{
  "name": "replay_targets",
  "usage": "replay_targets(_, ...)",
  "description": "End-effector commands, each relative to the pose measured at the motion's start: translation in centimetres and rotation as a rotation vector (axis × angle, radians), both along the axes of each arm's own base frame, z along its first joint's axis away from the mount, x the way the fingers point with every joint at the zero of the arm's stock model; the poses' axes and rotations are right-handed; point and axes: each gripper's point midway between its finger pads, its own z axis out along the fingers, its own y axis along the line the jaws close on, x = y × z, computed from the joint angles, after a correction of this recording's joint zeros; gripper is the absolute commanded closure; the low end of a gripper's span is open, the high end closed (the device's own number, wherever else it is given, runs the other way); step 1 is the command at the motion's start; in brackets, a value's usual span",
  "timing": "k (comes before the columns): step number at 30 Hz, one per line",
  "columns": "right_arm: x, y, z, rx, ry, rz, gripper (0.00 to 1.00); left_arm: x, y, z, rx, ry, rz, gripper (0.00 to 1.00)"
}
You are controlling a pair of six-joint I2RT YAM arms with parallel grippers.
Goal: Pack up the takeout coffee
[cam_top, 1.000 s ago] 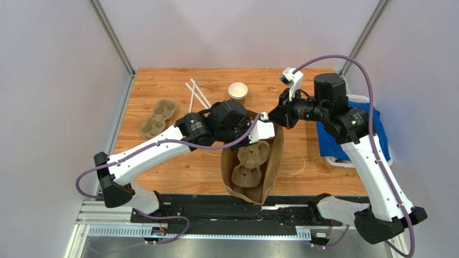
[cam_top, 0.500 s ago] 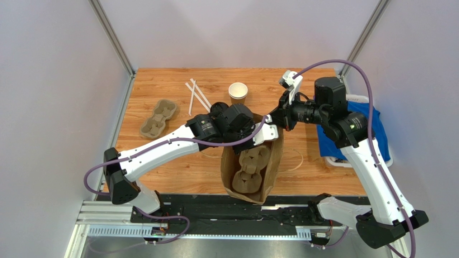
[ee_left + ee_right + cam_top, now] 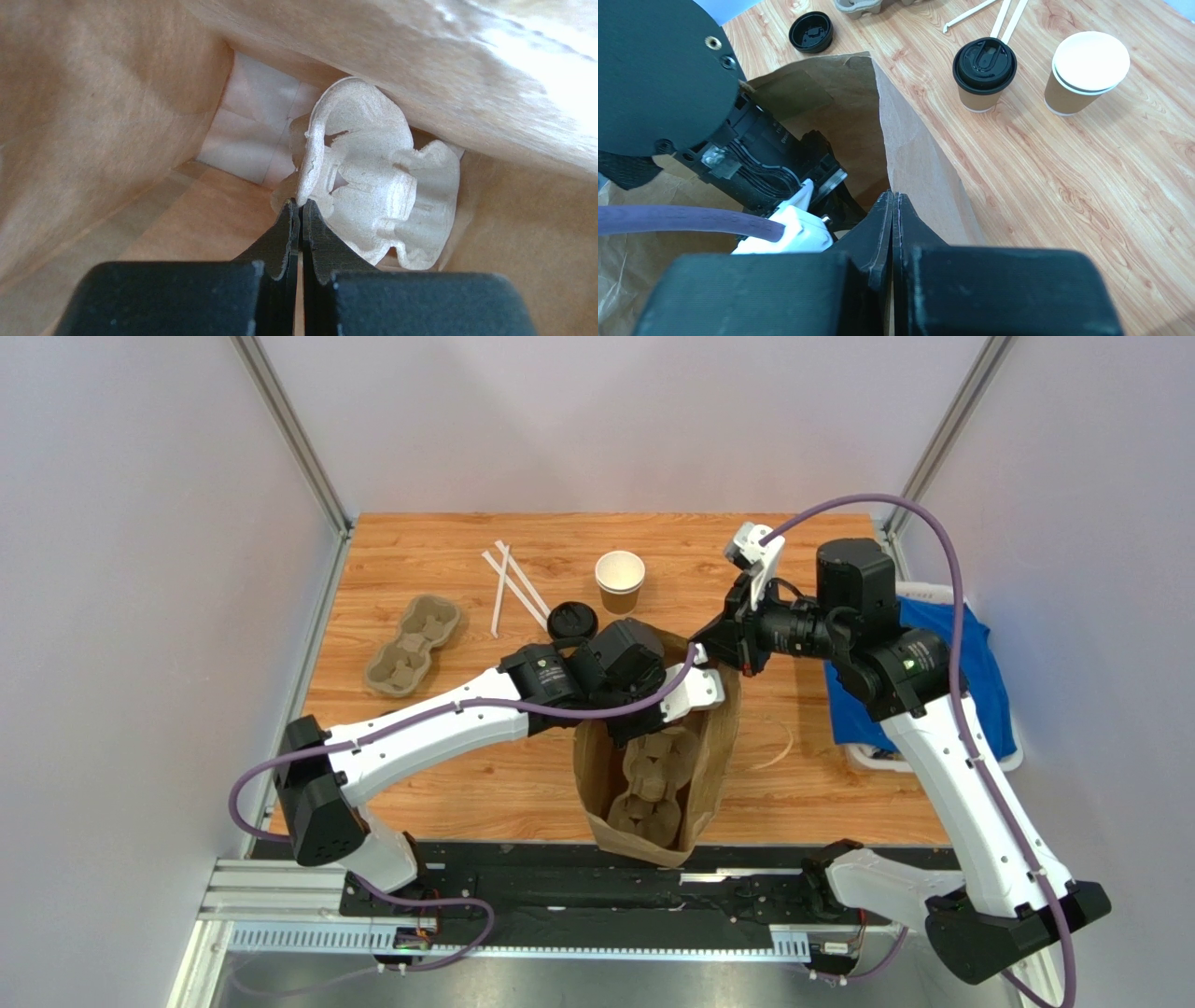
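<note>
The takeout coffee [image 3: 571,622], a brown cup with a black lid, stands on the table behind the bag; it also shows in the right wrist view [image 3: 984,70]. The open brown paper bag [image 3: 709,770] stands at the table's near middle. My left gripper [image 3: 300,204] is deep inside the bag, shut on the edge of a pulp cup carrier [image 3: 379,189]; from above the gripper [image 3: 662,734] is over the carrier [image 3: 648,791]. My right gripper [image 3: 892,199] is shut on the bag's far rim [image 3: 906,140], holding it open, and shows from above [image 3: 701,655].
A lidless brown cup [image 3: 619,577] stands behind the coffee. A second pulp carrier [image 3: 414,641] lies at the left, white straws [image 3: 512,585] beside it. A loose black lid [image 3: 811,31] lies left of the bag. A blue cloth in a white bin [image 3: 968,665] is at the right edge.
My left arm has pushed the carrier further down into the bag and moved right, uncovering the lidded cup behind it. The right gripper keeps its hold on the bag's rim.
</note>
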Motion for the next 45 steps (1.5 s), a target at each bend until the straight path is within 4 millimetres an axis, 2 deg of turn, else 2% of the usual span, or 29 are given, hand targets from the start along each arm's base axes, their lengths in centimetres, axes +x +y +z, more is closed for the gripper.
replay_targets(1,0.1,0.3,0.5,0.018,-0.049,0.039,1.0,0.0,-1.1,-0.6,-0.024,0.033,0.019,1.0)
replay_targets(4,0.1,0.3,0.4,0.016,-0.05,0.043,1.0,0.9,-0.8,-0.8,-0.008,0.012,0.052,0.96)
replay_targets(5,0.1,0.3,0.4,0.014,-0.054,0.045,1.0,1.0,-0.8,-0.7,-0.007,0.004,0.055,0.91)
replay_targets(6,0.1,0.3,0.4,0.014,-0.057,0.046,1.0,1.3,-0.7,-0.3,-0.012,-0.009,0.063,0.81)
replay_targets(9,0.1,0.3,0.3,0.012,-0.052,0.047,1.0,1.9,-0.5,1.2,-0.046,-0.057,0.069,0.68)
replay_targets(12,0.1,0.2,0.2,0.009,-0.056,0.046,1.0,2.0,-0.7,2.8,-0.086,-0.088,0.058,0.59)
replay_targets(17,0.3,0.0,0.1,0.001,-0.061,0.034,1.0,1.8,-0.8,5.8,-0.146,-0.133,0.03,0.55)
replay_targets(22,0.5,-0.3,0.2,-0.007,-0.071,0.016,1.0,0.8,-0.8,10.7,-0.243,-0.221,-0.017,0.45)
replay_targets(25,0.8,-0.5,0.1,-0.018,-0.07,0.002,1.0,-0.2,-0.3,13.5,-0.296,-0.268,-0.051,0.37)
replay_targets(26,0.9,-0.6,0.2,-0.019,-0.075,-0.004,1.0,-0.6,-0.2,14.6,-0.316,-0.285,-0.068,0.31)
replay_targets(28,1.1,-0.8,0.0,-0.03,-0.074,-0.019,1.0,-1.4,0.5,16.9,-0.372,-0.308,-0.09,0.25)
replay_targets(29,1.2,-1.0,0.0,-0.033,-0.075,-0.027,1.0,-1.7,0.7,18.2,-0.402,-0.319,-0.097,0.19)
replay_targets(31,1.6,-1.3,-0.3,-0.045,-0.072,-0.047,1.0,-2.1,1.7,20.6,-0.454,-0.346,-0.087,0.17)
replay_targets(32,1.7,-1.4,-0.3,-0.048,-0.072,-0.056,1.0,-2.3,2.4,22.5,-0.493,-0.368,-0.078,0.15)
replay_targets(34,1.9,-1.9,-0.4,-0.058,-0.067,-0.084,1.0,-1.4,3.9,24.9,-0.544,-0.394,-0.023,0.14)
replay_targets(35,2.1,-2.2,-0.4,-0.06,-0.066,-0.096,1.0,-1.1,5.0,27.2,-0.609,-0.389,0.023,0.11)
replay_targets(36,2.1,-2.4,-0.4,-0.06,-0.063,-0.108,1.0,0.8,6.4,28.2,-0.623,-0.396,0.098,0.11)
replay_targets(37,2.3,-2.8,-0.5,-0.068,-0.057,-0.131,1.0,1.7,7.4,29.0,-0.646,-0.377,0.161,0.11)
replay_targets(38,2.4,-3.1,-0.5,-0.072,-0.056,-0.145,1.0,4.3,9.6,30.3,-0.645,-0.397,0.264,0.11)
replay_targets(39,2.4,-3.4,-0.7,-0.079,-0.047,-0.157,1.0,5.7,10.8,30.7,-0.64,-0.402,0.331,0.11)
replay_targets(40,2.6,-3.7,-0.8,-0.084,-0.043,-0.18,1.0,7.0,12.0,30.9,-0.638,-0.396,0.4,0.11)
replay_targets(41,2.8,-4.1,-0.8,-0.086,-0.039,-0.199,1.0,9.9,14.6,30.6,-0.597,-0.408,0.517,0.1)
replay_targets(43,3.0,-4.7,-1.0,-0.092,-0.029,-0.233,1.0,12.4,16.8,29.5,-0.563,-0.372,0.628,0.1)
replay_targets(44,3.0,-5.0,-1.0,-0.094,-0.028,-0.247,1.0,14.8,18.7,27.7,-0.503,-0.341,0.709,0.1)
replay_targets(45,3.1,-5.2,-1.1,-0.096,-0.027,-0.258,1.0,15.9,19.5,26.6,-0.468,-0.323,0.75,0.1)
